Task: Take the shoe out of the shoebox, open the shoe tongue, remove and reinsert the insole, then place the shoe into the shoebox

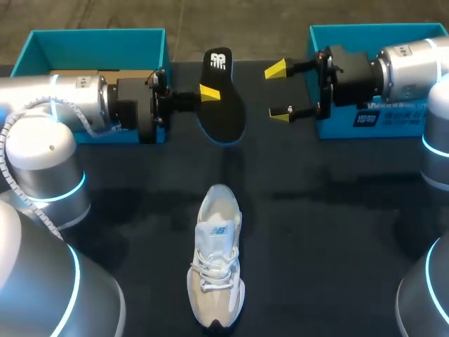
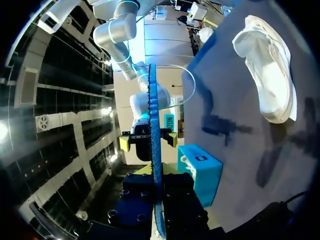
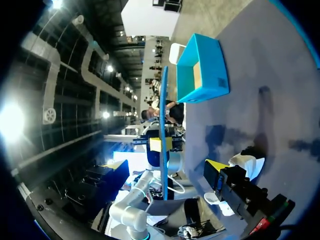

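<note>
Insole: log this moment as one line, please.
black blue-edged insole: out of shoe, held in air | left jaws: shut on it | right jaws: open, apart from it | white lace-up sneaker: unheld on dark table

One finger of the left gripper (image 1: 209, 93) is hidden beneath the insole (image 1: 226, 109). The right arm (image 1: 407, 67) covers part of the right box (image 1: 337, 130), which the edge cuts off.

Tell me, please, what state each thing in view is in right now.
left blue box: open.
right blue box: open.
shoe: upright on the table, in neither box.
insole: out of the shoe, held above the table.
left gripper: shut on the insole.
right gripper: open, empty.
</note>
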`<action>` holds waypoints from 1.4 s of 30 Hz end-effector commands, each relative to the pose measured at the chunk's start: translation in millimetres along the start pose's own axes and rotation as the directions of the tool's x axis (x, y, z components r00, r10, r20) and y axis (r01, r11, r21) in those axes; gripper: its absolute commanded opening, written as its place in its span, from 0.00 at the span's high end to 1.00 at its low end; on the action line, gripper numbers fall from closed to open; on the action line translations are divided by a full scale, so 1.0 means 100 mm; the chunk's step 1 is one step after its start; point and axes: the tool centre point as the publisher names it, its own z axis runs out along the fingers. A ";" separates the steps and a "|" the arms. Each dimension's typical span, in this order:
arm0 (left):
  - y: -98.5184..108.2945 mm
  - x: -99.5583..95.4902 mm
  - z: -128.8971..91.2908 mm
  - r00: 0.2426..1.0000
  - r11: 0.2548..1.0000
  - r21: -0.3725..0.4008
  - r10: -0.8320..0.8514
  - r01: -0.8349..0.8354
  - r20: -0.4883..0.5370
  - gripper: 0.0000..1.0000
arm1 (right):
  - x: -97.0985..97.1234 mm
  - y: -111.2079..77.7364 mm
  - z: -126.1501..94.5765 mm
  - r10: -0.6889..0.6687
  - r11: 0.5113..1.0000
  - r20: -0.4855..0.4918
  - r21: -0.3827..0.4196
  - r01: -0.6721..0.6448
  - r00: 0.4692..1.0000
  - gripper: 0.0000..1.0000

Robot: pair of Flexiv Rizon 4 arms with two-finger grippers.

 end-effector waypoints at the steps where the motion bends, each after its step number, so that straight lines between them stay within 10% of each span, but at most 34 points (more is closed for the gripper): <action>1: -0.01 0.07 0.07 1.000 1.000 -0.026 0.005 -0.005 0.012 1.00 | -0.02 -0.06 0.09 -0.030 1.000 -0.017 -0.011 0.029 0.999 0.00; 8: 0.00 0.07 0.11 1.000 0.999 -0.021 0.027 -0.027 0.012 1.00 | -0.04 -0.08 0.23 -0.055 0.998 0.013 -0.011 0.055 0.998 0.00; 11: -0.01 0.07 0.13 0.999 0.998 -0.022 0.051 -0.051 0.008 1.00 | -0.05 -0.09 0.30 -0.057 0.998 0.036 0.002 0.057 0.998 0.37; 16: 0.02 0.09 0.15 0.998 0.998 -0.025 0.057 -0.057 0.010 1.00 | -0.06 -0.10 0.40 -0.073 0.997 0.041 0.026 0.072 0.996 0.55; 42: 0.09 0.12 0.19 0.999 0.999 -0.020 0.050 -0.050 0.004 1.00 | -0.14 -0.13 0.55 -0.123 0.991 0.026 0.060 0.122 0.992 0.61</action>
